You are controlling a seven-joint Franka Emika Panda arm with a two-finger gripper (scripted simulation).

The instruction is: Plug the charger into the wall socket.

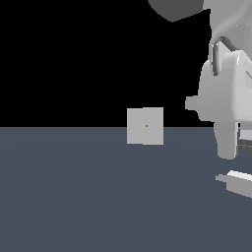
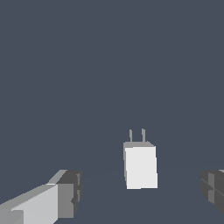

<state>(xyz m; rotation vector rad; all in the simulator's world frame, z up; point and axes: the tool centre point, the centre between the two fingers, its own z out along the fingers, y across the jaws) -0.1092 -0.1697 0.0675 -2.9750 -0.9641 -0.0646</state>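
Note:
The charger point(image 2: 141, 166) is a small white block lying on the dark floor, its two thin prongs point(image 2: 137, 135) pointing away from the camera. My gripper point(image 2: 140, 194) is open, with one finger point(image 2: 61, 197) on each side of the charger and a wide gap to it on both sides. In the exterior view the charger point(image 1: 236, 181) lies at the right edge, and the gripper point(image 1: 235, 146) hangs a little above it without touching. The wall socket point(image 1: 145, 126) is an upright light-grey square plate with a tiny yellowish dot, standing further off toward the exterior view's left.
The dark grey floor point(image 1: 98, 197) stretches between the charger and the socket. The arm's white body point(image 1: 226, 88) fills the exterior view's upper right.

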